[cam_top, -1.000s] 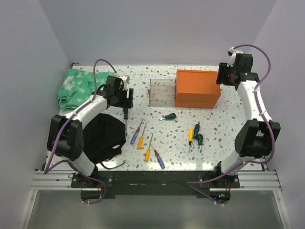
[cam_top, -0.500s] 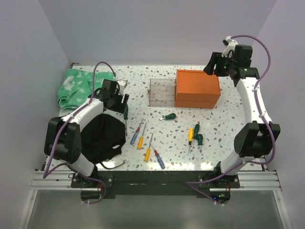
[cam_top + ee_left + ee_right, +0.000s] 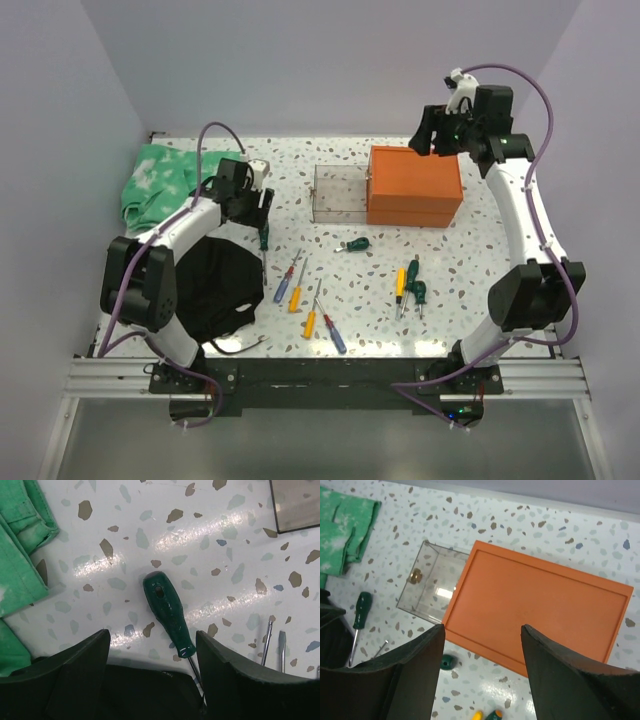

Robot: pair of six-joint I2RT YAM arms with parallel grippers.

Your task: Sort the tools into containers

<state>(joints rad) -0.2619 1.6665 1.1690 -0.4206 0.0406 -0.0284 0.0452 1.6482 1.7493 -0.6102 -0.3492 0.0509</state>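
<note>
From above, the left gripper (image 3: 257, 203) hangs over the table (image 3: 470, 260) at about 9 o'clock. A green-handled screwdriver (image 3: 263, 238) lies just toward 6 o'clock of it, at the edge of the black cloth (image 3: 215, 285). Only the left wrist view shows the jaws spread wide and empty. There the screwdriver (image 3: 167, 611) lies flat on the table between the fingers (image 3: 82, 667), its shaft running along the edge of the black cloth, with the green cloth (image 3: 20, 555) at 9 o'clock.

The right gripper (image 3: 425, 135) is raised over the 12 o'clock edge of the orange chest (image 3: 415, 185), its fingers hard to read from above. Its wrist view shows them apart and holding nothing. It also shows a clear drawer (image 3: 432, 590) pulled out at the chest's 9 o'clock side, with a small brownish knob on its front.

The other screwdrivers (image 3: 310, 310) lie loose on the table toward 6 o'clock.
</note>
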